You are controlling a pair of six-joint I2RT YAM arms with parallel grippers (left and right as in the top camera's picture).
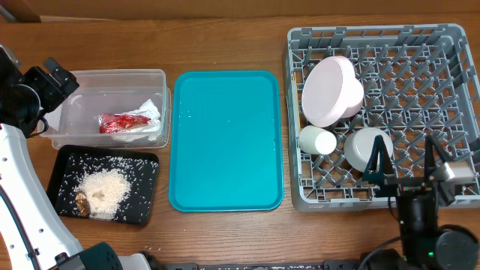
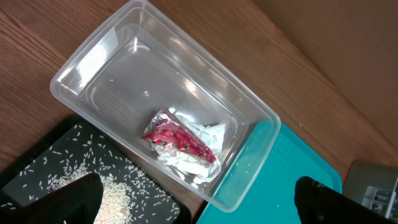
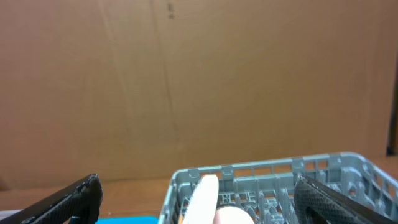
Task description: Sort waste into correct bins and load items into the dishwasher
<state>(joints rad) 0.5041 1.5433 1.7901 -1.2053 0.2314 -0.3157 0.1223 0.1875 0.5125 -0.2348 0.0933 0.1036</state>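
Both left pincer (image 1: pixel 61 76) and right pincer (image 1: pixel 405 157) gape; tub (image 1: pixel 112 76) holds wrapper (image 1: pixel 122 122), perhaps napkin (image 1: pixel 154 112); black tray (image 1: pixel 144 202) rice (image 1: pixel 105 191); rack (image 1: pixel 450 97) dishes (image 1: pixel 330 90).

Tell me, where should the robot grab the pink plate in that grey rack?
Probably from above, pinching the raised rim of the plate: it leans on edge in the rack, so that thin edge is free; the cup and bowl sit close beside it.
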